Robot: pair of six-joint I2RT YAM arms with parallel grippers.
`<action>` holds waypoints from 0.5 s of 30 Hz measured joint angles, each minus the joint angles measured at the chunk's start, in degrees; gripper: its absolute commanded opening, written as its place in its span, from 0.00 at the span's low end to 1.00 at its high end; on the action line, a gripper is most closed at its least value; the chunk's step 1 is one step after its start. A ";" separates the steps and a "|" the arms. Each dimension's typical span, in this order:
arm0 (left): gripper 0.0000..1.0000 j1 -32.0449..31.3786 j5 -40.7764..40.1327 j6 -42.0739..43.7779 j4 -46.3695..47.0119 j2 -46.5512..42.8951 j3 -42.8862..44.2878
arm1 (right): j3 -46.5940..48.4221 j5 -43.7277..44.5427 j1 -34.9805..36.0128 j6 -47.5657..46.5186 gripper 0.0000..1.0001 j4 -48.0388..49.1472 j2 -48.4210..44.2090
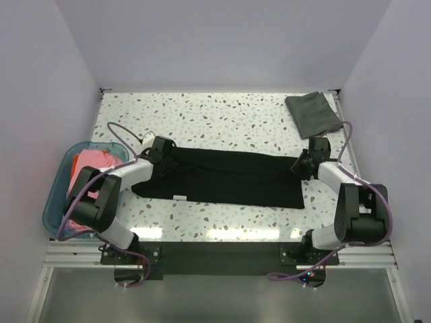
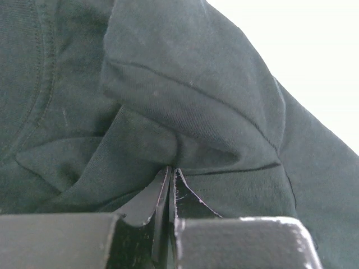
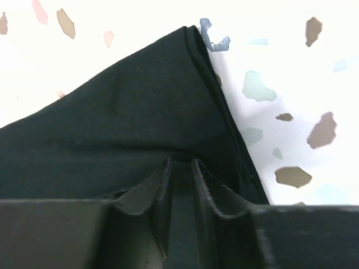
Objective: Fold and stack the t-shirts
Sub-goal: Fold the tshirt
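Both ends of large black cloth t-shirt (image 1: 229,178), a long band across frame centre, are pinched: left gripper (image 1: 163,149) tight on bunched cloth at L end, right gripper (image 1: 301,163) narrow on hem at R end. Folded dark grey-green t-shirt (image 1: 313,113) upper right; pink & orange-red shirts (image 1: 101,161) in translucent teal plastic tub (image 1: 57,195), left edge.

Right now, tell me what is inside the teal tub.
The tub holds pink and orange-red cloth. The left arm covers its near part; anything under the cloth is hidden.
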 measured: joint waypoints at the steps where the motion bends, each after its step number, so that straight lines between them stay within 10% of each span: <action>1: 0.05 0.00 0.07 0.02 0.17 -0.35 -0.31 | -0.22 0.00 -0.09 0.04 0.29 -0.11 -0.81; 6: 0.08 0.00 0.22 0.52 0.13 -7.26 -4.76 | -0.28 -1.27 -0.24 -0.37 0.39 -0.59 -5.27; 15: 0.49 0.11 0.31 6.08 1.38 -19.98 -7.04 | 1.86 -1.64 9.97 -3.26 0.44 -1.01 -7.10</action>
